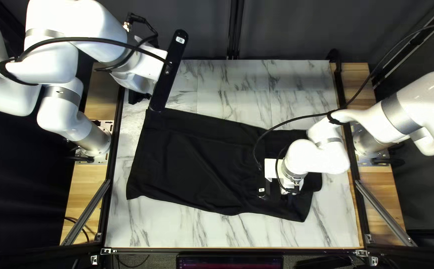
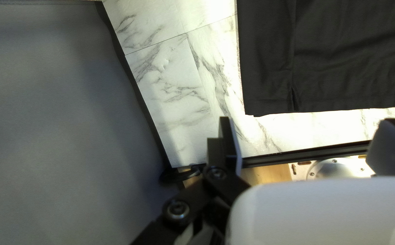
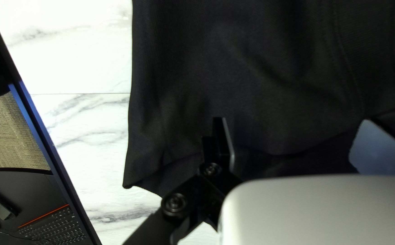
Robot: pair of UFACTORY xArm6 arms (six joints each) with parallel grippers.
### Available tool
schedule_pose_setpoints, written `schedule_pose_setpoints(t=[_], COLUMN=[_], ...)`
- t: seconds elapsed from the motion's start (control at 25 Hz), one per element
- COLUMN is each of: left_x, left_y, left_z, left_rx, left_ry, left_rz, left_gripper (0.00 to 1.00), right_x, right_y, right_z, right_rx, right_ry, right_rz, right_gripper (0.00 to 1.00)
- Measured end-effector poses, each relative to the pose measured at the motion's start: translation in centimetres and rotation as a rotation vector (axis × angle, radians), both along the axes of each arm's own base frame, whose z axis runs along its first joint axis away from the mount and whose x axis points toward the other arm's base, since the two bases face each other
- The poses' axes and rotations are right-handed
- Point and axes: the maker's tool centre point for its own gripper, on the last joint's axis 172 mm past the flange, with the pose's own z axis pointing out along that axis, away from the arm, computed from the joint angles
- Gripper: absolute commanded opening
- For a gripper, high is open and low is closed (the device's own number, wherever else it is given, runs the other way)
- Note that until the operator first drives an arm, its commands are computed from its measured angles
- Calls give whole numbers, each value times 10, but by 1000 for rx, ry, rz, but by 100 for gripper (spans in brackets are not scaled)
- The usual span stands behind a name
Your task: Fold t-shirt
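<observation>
Both released: my left pincer, my right pincer. T-shirt flat, probably halved lengthwise; crosswise folds to do.

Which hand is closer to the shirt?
Right. The right hand is over the shirt; the left hand is off it, past its upper-left corner in the top left view.

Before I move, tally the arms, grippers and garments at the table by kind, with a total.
Arms: 2 (left arm, right arm)
Grippers: 2 (left gripper, right gripper, both open)
Garments: 1 (black t-shirt)
Total: 5
</observation>
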Motion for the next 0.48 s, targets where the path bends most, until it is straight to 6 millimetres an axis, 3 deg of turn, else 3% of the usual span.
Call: schedule_pose_setpoints(t=[0.04, 0.08, 0.12, 0.16, 0.48], left_x=[0, 0, 0, 0, 0], left_y=[0, 0, 0, 0, 0], left_z=[0, 0, 0, 0, 0], left_rx=[0, 0, 0, 0, 0], left_ry=[0, 0, 0, 0, 0], left_rz=[0, 0, 0, 0, 0], left_gripper=[100, 100, 100, 100, 100], right_x=[1, 2, 3, 3, 3], right_y=[0, 0, 1, 1, 4], right_z=[-1, -2, -2, -3, 8], right_rx=[1, 2, 2, 3, -14], right_ry=[1, 1, 1, 0, -9], right_rz=[1, 2, 4, 5, 1], right_gripper=[90, 61, 18, 4, 5])
